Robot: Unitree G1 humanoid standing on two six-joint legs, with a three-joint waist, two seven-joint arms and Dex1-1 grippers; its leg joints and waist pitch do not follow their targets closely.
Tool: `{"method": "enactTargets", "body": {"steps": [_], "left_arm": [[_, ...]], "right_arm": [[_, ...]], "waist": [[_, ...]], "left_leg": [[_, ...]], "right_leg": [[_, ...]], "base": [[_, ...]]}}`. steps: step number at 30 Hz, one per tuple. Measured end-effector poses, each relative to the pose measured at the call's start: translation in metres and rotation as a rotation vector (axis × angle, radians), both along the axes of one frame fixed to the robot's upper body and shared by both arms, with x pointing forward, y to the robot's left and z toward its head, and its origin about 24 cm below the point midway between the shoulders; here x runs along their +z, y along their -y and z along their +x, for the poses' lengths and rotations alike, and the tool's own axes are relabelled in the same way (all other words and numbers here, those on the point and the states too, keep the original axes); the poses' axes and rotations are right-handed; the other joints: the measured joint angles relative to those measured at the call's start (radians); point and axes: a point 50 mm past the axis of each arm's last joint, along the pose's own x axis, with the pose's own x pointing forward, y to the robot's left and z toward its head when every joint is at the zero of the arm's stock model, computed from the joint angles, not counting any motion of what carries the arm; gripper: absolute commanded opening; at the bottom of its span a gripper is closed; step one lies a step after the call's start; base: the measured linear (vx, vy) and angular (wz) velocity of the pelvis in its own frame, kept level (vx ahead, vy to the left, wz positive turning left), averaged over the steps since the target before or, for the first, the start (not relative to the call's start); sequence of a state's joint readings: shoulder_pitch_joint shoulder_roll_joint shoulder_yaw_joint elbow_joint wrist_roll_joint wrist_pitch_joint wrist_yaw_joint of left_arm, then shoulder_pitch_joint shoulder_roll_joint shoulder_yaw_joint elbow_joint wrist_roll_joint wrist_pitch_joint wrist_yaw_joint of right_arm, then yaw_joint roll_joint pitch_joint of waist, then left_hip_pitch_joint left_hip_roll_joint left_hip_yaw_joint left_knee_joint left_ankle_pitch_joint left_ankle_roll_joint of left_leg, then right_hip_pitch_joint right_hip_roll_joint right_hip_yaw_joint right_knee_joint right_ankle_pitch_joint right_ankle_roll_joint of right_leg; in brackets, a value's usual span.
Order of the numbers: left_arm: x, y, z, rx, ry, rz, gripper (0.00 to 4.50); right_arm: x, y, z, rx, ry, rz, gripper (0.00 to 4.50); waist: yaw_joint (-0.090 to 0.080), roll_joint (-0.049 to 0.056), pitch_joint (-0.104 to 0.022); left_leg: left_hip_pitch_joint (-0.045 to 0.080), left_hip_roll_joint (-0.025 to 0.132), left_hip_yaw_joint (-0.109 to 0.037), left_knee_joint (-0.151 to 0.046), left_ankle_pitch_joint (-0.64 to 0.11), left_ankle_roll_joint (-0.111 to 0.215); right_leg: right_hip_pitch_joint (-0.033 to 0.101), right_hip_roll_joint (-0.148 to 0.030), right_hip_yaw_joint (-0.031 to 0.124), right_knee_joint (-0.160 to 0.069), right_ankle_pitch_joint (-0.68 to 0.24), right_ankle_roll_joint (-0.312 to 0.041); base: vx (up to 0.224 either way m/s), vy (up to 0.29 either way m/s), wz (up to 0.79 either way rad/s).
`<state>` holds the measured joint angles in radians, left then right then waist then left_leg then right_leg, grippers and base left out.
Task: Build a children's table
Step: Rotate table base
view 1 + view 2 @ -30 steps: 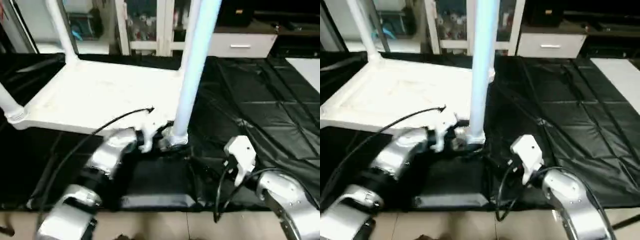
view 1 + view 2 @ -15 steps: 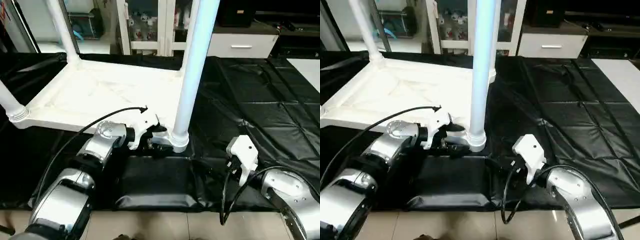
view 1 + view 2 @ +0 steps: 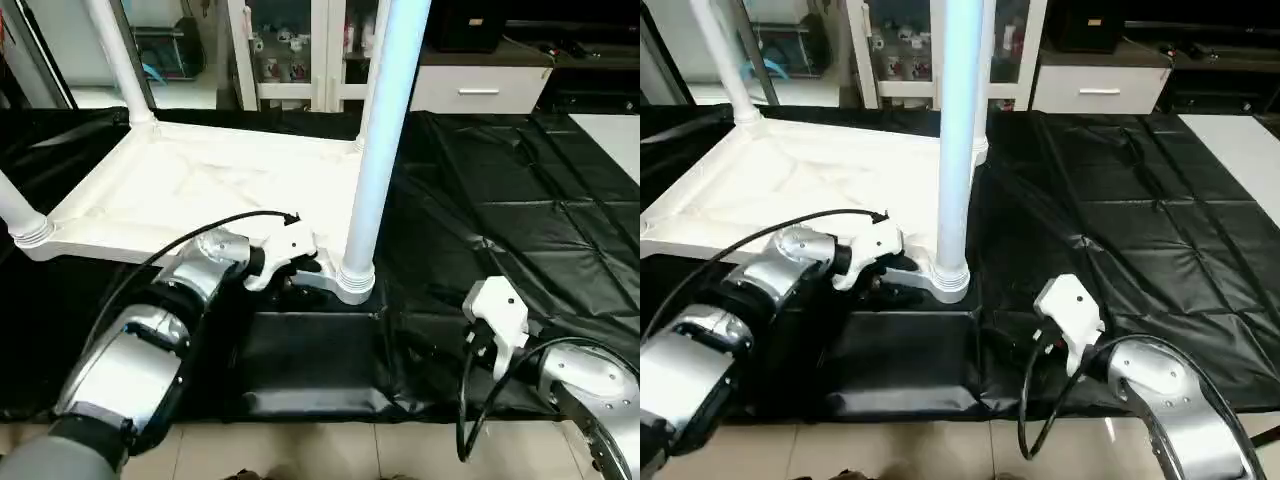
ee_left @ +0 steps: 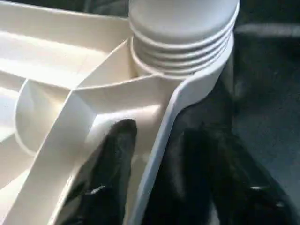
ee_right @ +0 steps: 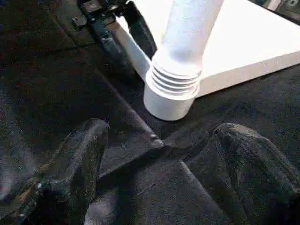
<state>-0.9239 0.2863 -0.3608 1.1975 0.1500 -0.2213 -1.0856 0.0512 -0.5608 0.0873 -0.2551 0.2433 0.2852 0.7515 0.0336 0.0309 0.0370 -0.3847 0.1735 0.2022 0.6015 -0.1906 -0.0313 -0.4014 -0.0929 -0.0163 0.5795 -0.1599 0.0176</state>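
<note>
The children's table [image 3: 200, 190] lies upside down on the black-covered work table, its white legs pointing up. The near right leg [image 3: 375, 150] stands in its ribbed corner socket [image 3: 355, 282]. My left gripper [image 4: 159, 178] is at the near rim just left of that socket. One black finger [image 4: 112, 164] is inside the rim wall, the other [image 4: 215, 178] outside, and both are still clear of it. My right gripper [image 5: 164, 173] hovers open over the black cover to the right of the socket [image 5: 171, 98], with nothing between its fingers.
Other legs rise at the far left [image 3: 120, 60] and near left [image 3: 20, 215] corners. The wrinkled black cover [image 3: 520, 170] stretches to the right. The work table's front edge [image 3: 320, 405] is close below my arms. A white drawer unit [image 3: 480, 90] stands behind.
My left gripper's fingers have partly closed from wide open around the table's near rim beside the socket. The right gripper has stayed open. The camera has shifted a little.
</note>
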Motion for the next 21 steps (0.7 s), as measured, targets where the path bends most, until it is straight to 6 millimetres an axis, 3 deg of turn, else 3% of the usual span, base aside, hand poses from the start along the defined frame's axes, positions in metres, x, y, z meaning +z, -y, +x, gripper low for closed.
{"method": "enactTargets", "body": {"steps": [1, 11, 12, 21], "left_arm": [[0.000, -0.001, 0.000, -0.002, -0.001, 0.009, 2.00], [0.001, -0.002, 0.004, -0.001, 0.049, 0.074, 1.34], [0.000, -0.002, 0.004, 0.001, 0.052, 0.080, 1.12], [0.000, 0.005, 0.006, 0.059, -0.022, 0.088, 0.66]], "right_arm": [[0.000, 0.000, 0.000, 0.002, 0.002, 0.001, 3.98], [-0.001, 0.000, -0.004, 0.013, -0.016, -0.004, 3.98], [-0.001, 0.000, -0.004, 0.015, -0.016, -0.003, 3.98], [0.001, -0.010, 0.000, 0.050, -0.002, 0.013, 3.98]], "waist": [[0.000, 0.000, 0.000], [-0.002, 0.000, 0.000], [-0.002, 0.000, 0.000], [-0.004, 0.000, -0.001]], "left_leg": [[0.000, 0.000, 0.000, 0.000, 0.000, 0.000], [0.000, 0.000, 0.000, 0.000, 0.000, 0.000], [0.000, 0.000, 0.000, 0.000, 0.000, 0.000], [0.003, 0.000, 0.001, 0.000, 0.000, 0.000]], "right_leg": [[0.000, 0.000, 0.000, 0.000, 0.000, 0.000], [0.000, 0.000, 0.000, 0.000, 0.000, 0.000], [0.000, 0.000, 0.000, 0.000, 0.000, 0.000], [0.001, -0.001, 0.000, 0.000, 0.000, -0.001]], "base": [[0.000, 0.000, 0.00], [0.000, 0.000, 0.00], [0.000, 0.000, 0.00], [0.000, 0.000, 0.00]]}}
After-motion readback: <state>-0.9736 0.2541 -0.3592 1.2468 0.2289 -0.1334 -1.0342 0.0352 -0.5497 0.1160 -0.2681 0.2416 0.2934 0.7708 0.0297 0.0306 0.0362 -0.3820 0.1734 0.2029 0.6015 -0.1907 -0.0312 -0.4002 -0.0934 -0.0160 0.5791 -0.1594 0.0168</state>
